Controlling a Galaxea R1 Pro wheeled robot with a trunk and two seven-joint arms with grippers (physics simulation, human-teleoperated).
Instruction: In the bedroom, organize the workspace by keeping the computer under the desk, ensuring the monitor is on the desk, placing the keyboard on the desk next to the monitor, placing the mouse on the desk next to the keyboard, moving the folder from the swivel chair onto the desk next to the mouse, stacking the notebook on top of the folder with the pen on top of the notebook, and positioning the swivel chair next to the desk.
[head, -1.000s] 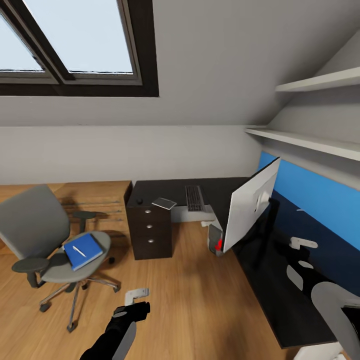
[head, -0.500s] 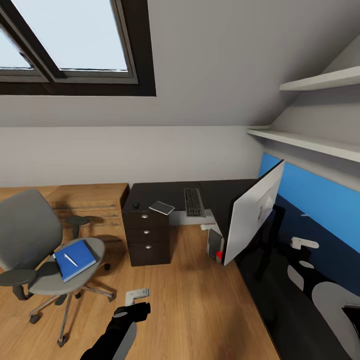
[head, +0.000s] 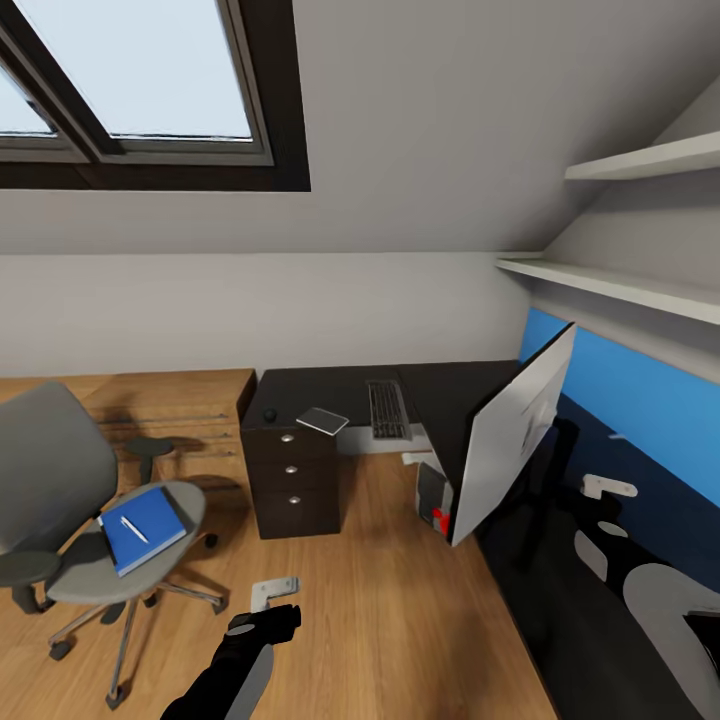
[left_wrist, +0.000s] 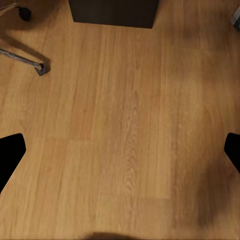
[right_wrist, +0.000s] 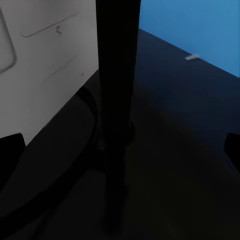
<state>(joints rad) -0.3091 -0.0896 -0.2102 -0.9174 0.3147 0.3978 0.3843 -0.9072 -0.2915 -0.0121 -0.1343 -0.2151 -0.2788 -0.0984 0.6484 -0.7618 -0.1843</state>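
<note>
Grey swivel chair (head: 70, 500) at 9 o'clock, blue folder (head: 142, 526) and pen (head: 134, 529) on seat | left gripper (left_wrist: 120, 150) fingers apart over floor; approach folder flat, slowly | mouse (head: 270, 413), notebook (head: 323, 420), keyboard (head: 388, 408) on desk (head: 450, 395) | monitor (head: 515, 430) at 3 o'clock, rear showing, partly hiding computer (head: 436, 497) | right gripper: cannot tell.

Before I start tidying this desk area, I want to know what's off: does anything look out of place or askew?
Yes. The monitor is on the desk with its pale back facing the room. The folder lies on the swivel chair with the pen on it. The notebook sits askew near the desk's edge.
</note>
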